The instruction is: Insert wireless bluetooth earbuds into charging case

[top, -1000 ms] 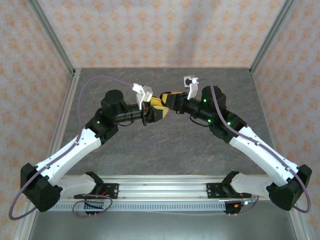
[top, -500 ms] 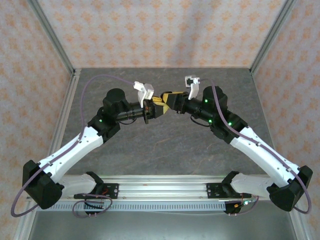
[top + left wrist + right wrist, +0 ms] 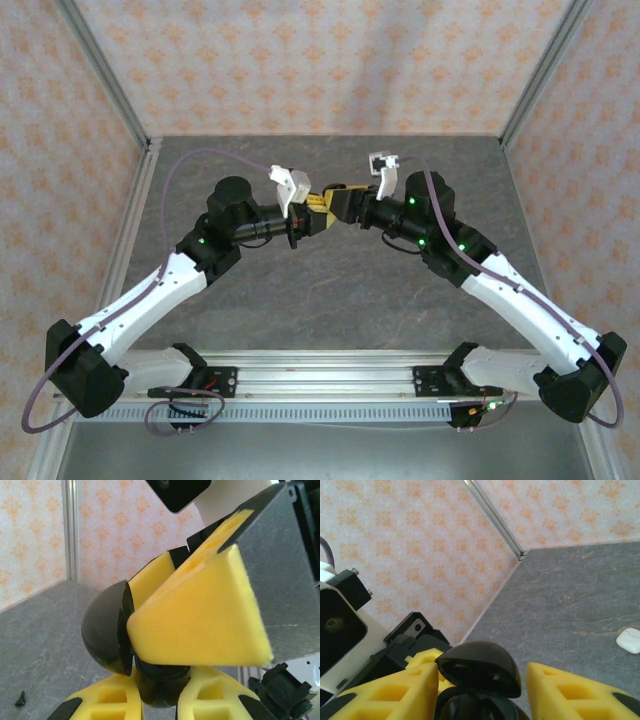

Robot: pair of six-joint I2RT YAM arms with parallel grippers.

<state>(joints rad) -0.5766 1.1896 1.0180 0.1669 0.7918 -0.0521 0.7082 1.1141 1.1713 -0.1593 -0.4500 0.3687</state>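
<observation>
The black charging case (image 3: 102,630) hangs in mid-air above the table's middle, its domed lid (image 3: 480,665) swung open. My left gripper (image 3: 157,695) is shut on the case's lower half, yellow fingers (image 3: 100,700) pressed on both sides. My right gripper (image 3: 482,690) faces it from the other side and stands open around the case, with a clear gap at its right finger (image 3: 560,692). In the top view the left gripper (image 3: 311,213) and right gripper (image 3: 336,203) meet tip to tip. A tiny black earbud (image 3: 20,698) lies on the table.
A small white rounded piece (image 3: 629,640) lies on the grey table (image 3: 330,290) off to one side. Patterned walls with metal corner posts (image 3: 115,100) close the table in at the back and sides.
The left gripper has closed on the case and shifted slightly toward the right gripper. The right gripper's fingers have spread apart from the case.
</observation>
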